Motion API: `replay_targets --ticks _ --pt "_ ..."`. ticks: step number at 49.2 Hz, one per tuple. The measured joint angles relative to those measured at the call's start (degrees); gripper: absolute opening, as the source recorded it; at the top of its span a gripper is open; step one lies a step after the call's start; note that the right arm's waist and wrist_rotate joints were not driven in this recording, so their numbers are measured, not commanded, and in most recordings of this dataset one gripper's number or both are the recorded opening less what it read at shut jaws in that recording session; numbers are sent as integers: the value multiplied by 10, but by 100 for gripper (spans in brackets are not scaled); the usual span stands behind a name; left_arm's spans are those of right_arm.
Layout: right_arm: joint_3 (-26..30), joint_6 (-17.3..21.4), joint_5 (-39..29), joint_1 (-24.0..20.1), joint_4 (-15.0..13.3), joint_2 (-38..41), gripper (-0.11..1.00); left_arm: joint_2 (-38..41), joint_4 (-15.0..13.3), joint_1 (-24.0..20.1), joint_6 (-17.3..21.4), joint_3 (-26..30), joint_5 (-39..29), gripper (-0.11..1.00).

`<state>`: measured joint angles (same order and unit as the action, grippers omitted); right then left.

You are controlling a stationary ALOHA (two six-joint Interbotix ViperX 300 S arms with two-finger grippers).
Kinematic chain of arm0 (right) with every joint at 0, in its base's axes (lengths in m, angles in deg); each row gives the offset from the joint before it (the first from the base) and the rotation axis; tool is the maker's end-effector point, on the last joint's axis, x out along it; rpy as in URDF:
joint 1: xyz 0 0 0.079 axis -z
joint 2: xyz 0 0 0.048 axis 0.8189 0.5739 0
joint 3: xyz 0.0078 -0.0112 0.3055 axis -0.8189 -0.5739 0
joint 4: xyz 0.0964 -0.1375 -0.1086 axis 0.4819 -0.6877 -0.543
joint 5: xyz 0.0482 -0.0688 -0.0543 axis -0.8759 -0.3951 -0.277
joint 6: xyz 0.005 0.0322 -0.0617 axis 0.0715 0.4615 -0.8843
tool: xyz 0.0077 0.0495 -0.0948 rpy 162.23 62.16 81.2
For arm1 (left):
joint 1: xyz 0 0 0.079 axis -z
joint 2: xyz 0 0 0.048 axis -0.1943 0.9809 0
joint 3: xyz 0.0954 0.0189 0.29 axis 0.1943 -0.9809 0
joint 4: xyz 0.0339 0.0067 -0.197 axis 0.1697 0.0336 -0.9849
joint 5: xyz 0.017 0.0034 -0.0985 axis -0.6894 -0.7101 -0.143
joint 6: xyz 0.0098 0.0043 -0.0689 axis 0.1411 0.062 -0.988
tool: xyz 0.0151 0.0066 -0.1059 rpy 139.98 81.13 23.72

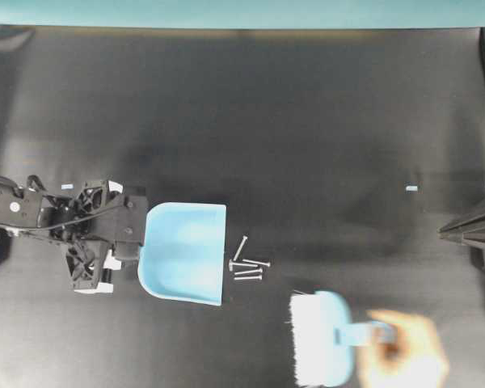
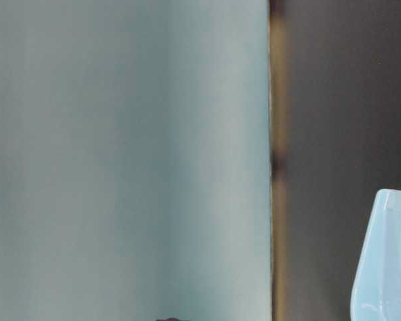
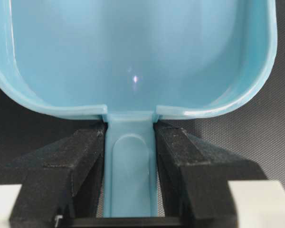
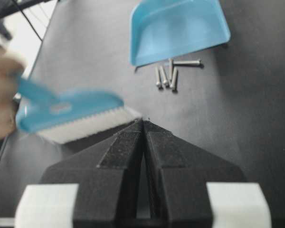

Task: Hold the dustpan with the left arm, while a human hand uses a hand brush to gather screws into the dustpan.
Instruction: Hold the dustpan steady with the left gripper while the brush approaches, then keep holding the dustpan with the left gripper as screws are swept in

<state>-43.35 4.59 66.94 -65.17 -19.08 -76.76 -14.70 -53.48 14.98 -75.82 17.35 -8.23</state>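
Note:
The light blue dustpan [image 1: 184, 250] lies flat on the black table with its open edge toward the right. My left gripper [image 1: 134, 242] is shut on its short handle [image 3: 130, 166]; both black fingers [image 3: 80, 156] press the handle's sides just behind the pan [image 3: 133, 52]. Several silver screws [image 1: 249, 265] lie in a cluster just off the pan's lip, also seen as screws [image 4: 166, 76] in the right wrist view. A human hand [image 1: 404, 352] holds the hand brush [image 1: 322, 349] at the lower right, bristles facing left, apart from the screws. My right gripper [image 4: 142, 122] is shut and empty, at the far right edge [image 1: 443, 232].
A tiny blue speck [image 1: 411, 188] lies on the table at the right and another speck [image 1: 67, 186] near the left arm. A teal wall [image 1: 242, 12] runs along the far edge. The table-level view shows mostly a blurred pale surface [image 2: 120, 160] and a corner of the dustpan [image 2: 387, 267].

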Motion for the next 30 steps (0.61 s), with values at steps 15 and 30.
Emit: replay_targets --ticks 15,30 --pt "0 -1 0 0 0 1 0 9 1 -4 9 0 8 30" --pt "0 -1 -1 0 0 0 0 22 1 -4 9 16 8 30"
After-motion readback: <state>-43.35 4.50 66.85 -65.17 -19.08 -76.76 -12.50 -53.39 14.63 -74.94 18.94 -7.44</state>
